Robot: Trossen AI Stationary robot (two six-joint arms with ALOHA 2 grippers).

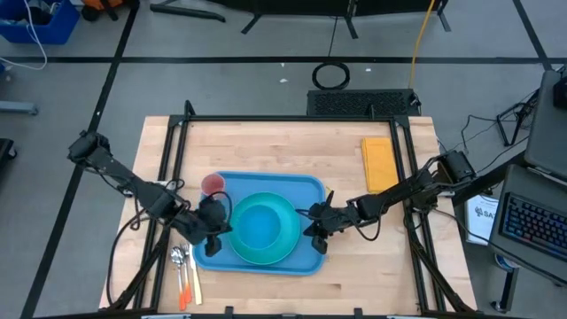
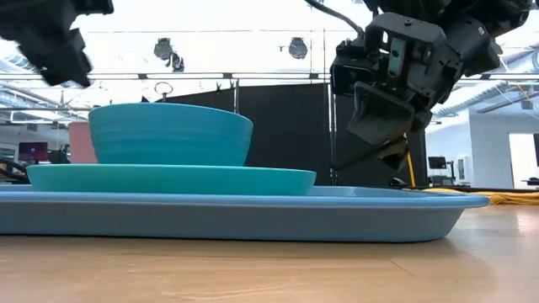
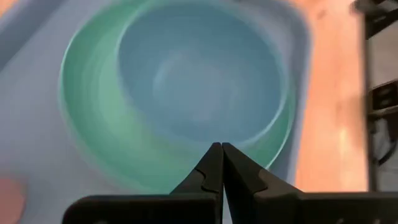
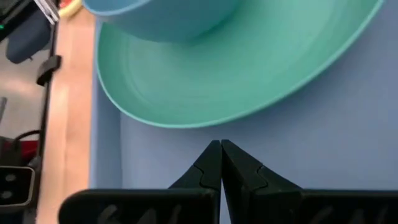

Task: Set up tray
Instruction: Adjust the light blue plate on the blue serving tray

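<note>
Since the plate [image 1: 266,230] and the bowl [image 1: 259,224] already sit on the tray [image 1: 306,190], which lies at the front middle of the table [image 1: 266,146], the cutlery [image 1: 184,270] seems the step left. The left gripper [image 1: 213,237] and the right gripper [image 1: 317,232] hover over opposite tray edges, fingers pressed together, holding nothing. The left one must open and reach the cutlery beside the tray.
</note>
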